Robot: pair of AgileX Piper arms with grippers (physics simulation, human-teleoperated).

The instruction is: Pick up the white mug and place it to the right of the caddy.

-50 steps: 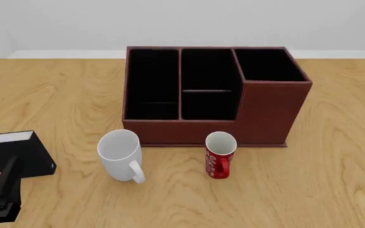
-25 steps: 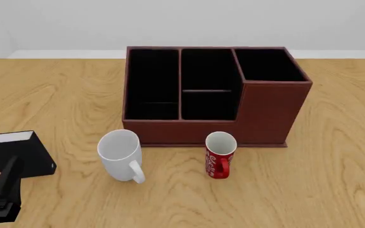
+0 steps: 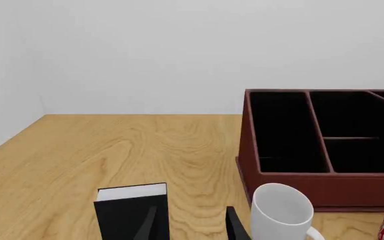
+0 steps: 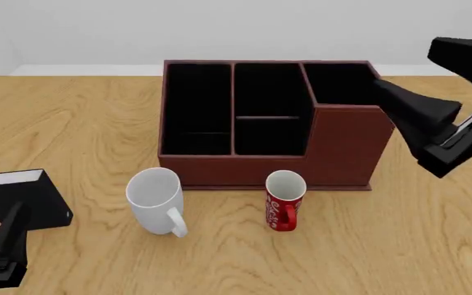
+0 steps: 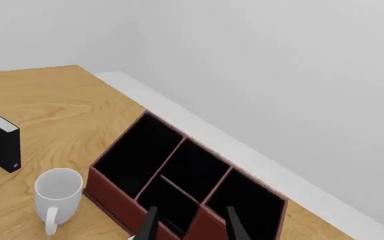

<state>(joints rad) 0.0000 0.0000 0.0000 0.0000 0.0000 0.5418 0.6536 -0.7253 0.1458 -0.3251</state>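
Pale grey walls back a light wooden table (image 4: 80, 117); on it the white mug (image 4: 155, 200) stands upright, just in front of the left part of the caddy's (image 4: 346, 150) front wall, apart from it, its loop handle turned toward the near edge. The right gripper (image 4: 404, 101) hangs high over the caddy's taller right-hand corner section, well apart from the mug, which lies across the caddy from it and to the left; in the right wrist view its two dark fingers (image 5: 150, 227) stand parted with nothing between them, above the caddy's compartments. The left gripper (image 4: 7, 236) sits low at the table's near left corner, left of the mug and nearer to it; its fingers (image 3: 235, 227) are likewise spread and empty. A small black box with a white top (image 4: 19, 198) stands just behind the left gripper, touching or nearly so; which, I cannot tell. A slimmer red mug with white script lettering (image 4: 284, 201) stands upright to the right of the white mug, before the caddy's middle and apart from both.
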